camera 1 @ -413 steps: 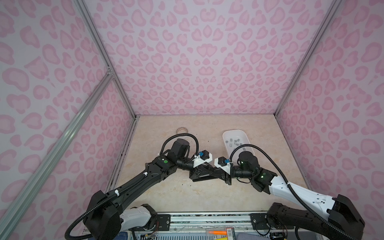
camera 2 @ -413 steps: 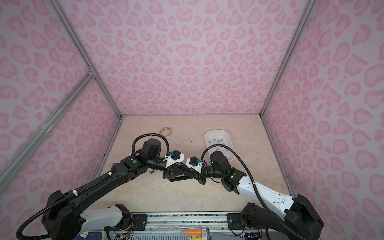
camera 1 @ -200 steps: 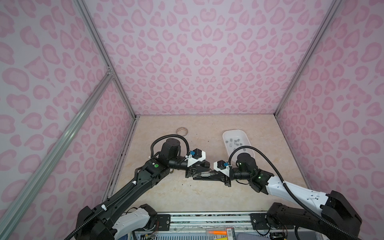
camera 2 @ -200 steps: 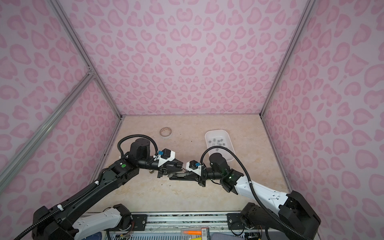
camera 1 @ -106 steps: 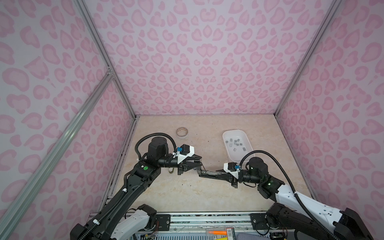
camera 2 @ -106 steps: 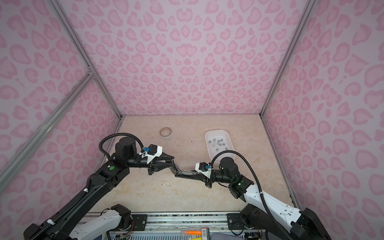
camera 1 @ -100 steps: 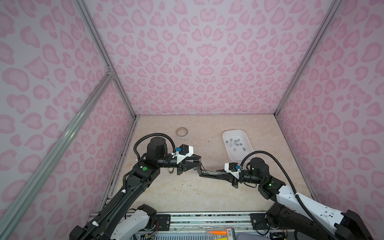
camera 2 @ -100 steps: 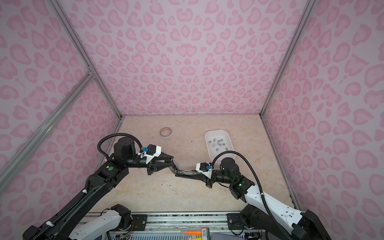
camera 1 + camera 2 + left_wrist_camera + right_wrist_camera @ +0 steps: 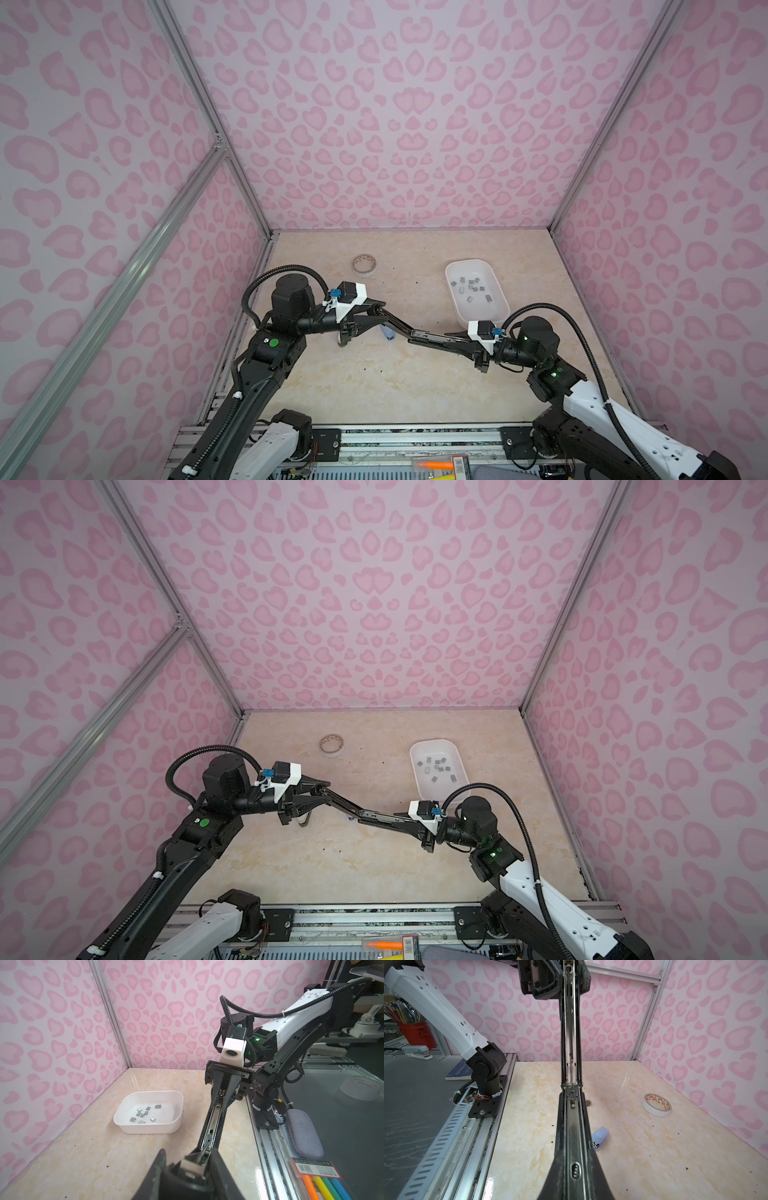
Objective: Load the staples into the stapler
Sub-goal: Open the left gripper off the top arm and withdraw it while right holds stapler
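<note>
Stapler (image 9: 415, 332) is held clear of the bench (image 9: 374, 386) between both arms, hinged open into a shallow V. 1 end is gripped in the left claw (image 9: 376, 314) and the other end in the right claw (image 9: 459, 343), each claw closed narrow on it. Its channel (image 9: 572, 1126) and spring are exposed in the right wrist view, and no strip can be made out inside. Staples (image 9: 471, 287), about 10 strips, lie loose in the white tray (image 9: 465, 262) near the right claw and are touched by neither claw. Progress as judged: opening is done, loading is not started. Left to do: 1 claw to be freed, 1 strip to be picked from the tray and seated in the channel, then the stapler to be closed. Support by 1 claw alone, or a set-down, will likely be needed first. Small blue stapler (image 9: 600, 1138) and tape roll (image 9: 365, 264) lie on the bench, unused.
</note>
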`<state>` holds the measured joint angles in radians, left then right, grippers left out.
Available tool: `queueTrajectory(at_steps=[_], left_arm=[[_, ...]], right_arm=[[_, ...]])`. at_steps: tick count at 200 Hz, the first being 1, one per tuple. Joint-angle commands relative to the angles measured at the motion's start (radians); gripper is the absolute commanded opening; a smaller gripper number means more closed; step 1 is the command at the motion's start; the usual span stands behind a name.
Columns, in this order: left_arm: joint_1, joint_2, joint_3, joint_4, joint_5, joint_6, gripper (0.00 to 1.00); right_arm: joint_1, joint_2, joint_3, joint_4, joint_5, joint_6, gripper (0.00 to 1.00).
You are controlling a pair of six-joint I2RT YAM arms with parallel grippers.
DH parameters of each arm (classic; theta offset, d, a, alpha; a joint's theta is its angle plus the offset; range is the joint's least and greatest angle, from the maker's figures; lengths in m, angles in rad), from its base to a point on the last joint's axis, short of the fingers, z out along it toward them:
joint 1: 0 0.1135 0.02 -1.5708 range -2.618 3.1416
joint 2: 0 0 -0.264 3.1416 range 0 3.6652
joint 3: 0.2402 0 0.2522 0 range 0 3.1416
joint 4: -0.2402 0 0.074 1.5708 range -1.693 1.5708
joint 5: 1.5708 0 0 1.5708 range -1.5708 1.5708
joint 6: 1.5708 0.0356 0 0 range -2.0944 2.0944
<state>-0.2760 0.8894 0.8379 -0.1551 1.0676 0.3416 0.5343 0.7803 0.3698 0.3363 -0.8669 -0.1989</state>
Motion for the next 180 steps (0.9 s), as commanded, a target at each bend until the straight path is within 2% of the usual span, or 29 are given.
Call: queueTrajectory(at_steps=[1, 19, 28, 31, 38, 56, 89, 130, 156, 180], left_arm=[[0.031, 0.0, 0.0, 0.087, -0.255, -0.01, 0.06], [0.032, 0.007, 0.009, 0.089, -0.335, -0.034, 0.3], [0.032, 0.012, 0.011, 0.088, -0.329, -0.037, 0.35], [0.033, 0.013, 0.011, 0.088, -0.321, -0.037, 0.4], [0.033, 0.015, 0.01, 0.089, -0.305, -0.036, 0.45], [0.031, 0.014, -0.001, 0.103, -0.315, -0.043, 0.54], [0.033, 0.042, 0.023, 0.103, -0.459, -0.101, 0.62], [0.033, 0.044, 0.016, 0.152, -0.461, -0.171, 0.64], [0.031, 0.032, 0.011, 0.187, -0.455, -0.287, 0.65], [0.024, -0.01, -0.018, 0.201, -0.567, -0.441, 0.64]], right_arm=[[-0.005, -0.011, -0.004, 0.067, 0.019, 0.071, 0.0], [-0.005, 0.008, 0.006, 0.071, 0.023, 0.085, 0.0], [-0.004, 0.018, 0.016, 0.065, 0.041, 0.093, 0.0], [-0.004, 0.022, 0.019, 0.064, 0.049, 0.094, 0.0], [-0.004, 0.026, 0.026, 0.063, 0.072, 0.106, 0.0], [-0.004, 0.022, 0.041, 0.057, 0.12, 0.142, 0.0], [-0.005, -0.019, 0.015, 0.066, 0.174, 0.163, 0.0], [0.029, -0.02, 0.026, 0.035, 0.315, 0.19, 0.0], [0.147, -0.031, 0.028, 0.004, 0.494, 0.156, 0.0], [0.289, -0.01, 0.002, 0.071, 0.74, 0.178, 0.0]])
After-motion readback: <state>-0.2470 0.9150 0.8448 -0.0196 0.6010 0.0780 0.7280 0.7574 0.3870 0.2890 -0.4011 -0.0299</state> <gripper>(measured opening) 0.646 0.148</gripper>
